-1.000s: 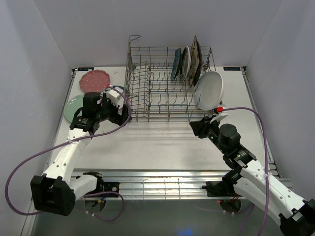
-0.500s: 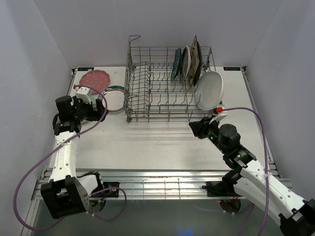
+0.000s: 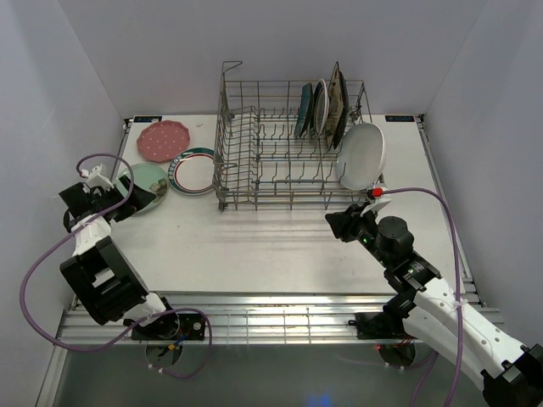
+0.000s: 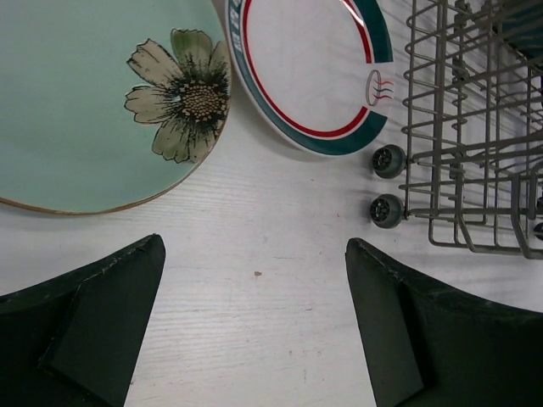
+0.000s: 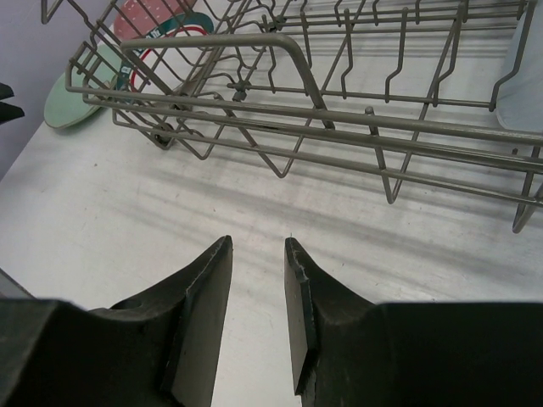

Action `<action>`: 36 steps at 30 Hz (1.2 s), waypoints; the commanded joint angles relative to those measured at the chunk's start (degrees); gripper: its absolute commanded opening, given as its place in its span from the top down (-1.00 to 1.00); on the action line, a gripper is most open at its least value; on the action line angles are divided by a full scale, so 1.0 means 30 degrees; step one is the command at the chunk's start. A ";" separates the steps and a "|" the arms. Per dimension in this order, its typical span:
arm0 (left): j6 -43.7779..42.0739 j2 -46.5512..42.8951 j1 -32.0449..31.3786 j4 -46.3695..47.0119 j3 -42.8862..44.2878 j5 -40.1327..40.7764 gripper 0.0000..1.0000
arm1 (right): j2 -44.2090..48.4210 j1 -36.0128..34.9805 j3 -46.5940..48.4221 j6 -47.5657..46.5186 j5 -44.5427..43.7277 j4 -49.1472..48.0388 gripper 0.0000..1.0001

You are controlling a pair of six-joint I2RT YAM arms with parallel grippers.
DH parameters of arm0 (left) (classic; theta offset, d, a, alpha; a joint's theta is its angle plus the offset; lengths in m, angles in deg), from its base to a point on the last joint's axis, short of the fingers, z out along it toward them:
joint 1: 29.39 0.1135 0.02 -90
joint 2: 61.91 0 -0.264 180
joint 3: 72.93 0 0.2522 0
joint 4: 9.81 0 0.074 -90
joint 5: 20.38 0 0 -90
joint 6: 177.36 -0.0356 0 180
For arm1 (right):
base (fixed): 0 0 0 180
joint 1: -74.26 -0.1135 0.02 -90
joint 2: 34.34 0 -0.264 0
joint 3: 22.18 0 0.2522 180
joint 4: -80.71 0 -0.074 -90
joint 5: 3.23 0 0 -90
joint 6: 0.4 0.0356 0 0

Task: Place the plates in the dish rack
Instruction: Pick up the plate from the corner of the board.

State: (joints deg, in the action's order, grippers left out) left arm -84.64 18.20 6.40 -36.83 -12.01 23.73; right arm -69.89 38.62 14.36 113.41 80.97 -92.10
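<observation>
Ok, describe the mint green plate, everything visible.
The mint green plate lies flat on the white table, left of the dish rack. It looks smooth and ceramic, with a thin golden rim and one printed pale daisy near its edge. Its rim comes up beside the teal-and-red-rimmed plate; contact unclear. Nothing grips it.

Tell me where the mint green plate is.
Top view: the mint green plate lies on the table, far left, beside the teal-rimmed plate, nearer than the pink dotted plate.

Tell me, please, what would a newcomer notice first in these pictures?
The grey wire dish rack stands far back on the table, with several plates standing on edge at its right end. Left of it, three plates lie flat: pink dotted, mint green floral, teal-and-red-rimmed.
</observation>
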 commanded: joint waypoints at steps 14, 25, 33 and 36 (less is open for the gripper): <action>0.7236 0.1355 0.0843 0.4713 -0.0488 0.7676 -0.96 | -0.0103 0.0014 -0.0037 0.0031 0.0410 -0.1297 0.25; 0.8994 0.4845 0.1136 0.4916 0.0716 0.7270 -0.96 | 0.0014 0.0014 0.0051 0.0002 0.0498 -0.1356 0.26; 1.0049 0.5958 0.1224 0.5327 0.1243 0.6801 -0.79 | 0.0307 0.0014 0.0022 0.0060 0.0704 -0.1239 0.26; 1.0576 0.7071 0.1312 0.5298 0.1595 0.6070 -0.65 | 0.0395 0.0014 -0.0007 0.0089 0.0704 -0.1180 0.26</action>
State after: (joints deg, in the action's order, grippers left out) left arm -55.70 37.15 9.57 -21.75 -9.39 44.45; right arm -69.54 38.62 13.86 113.48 82.50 -93.32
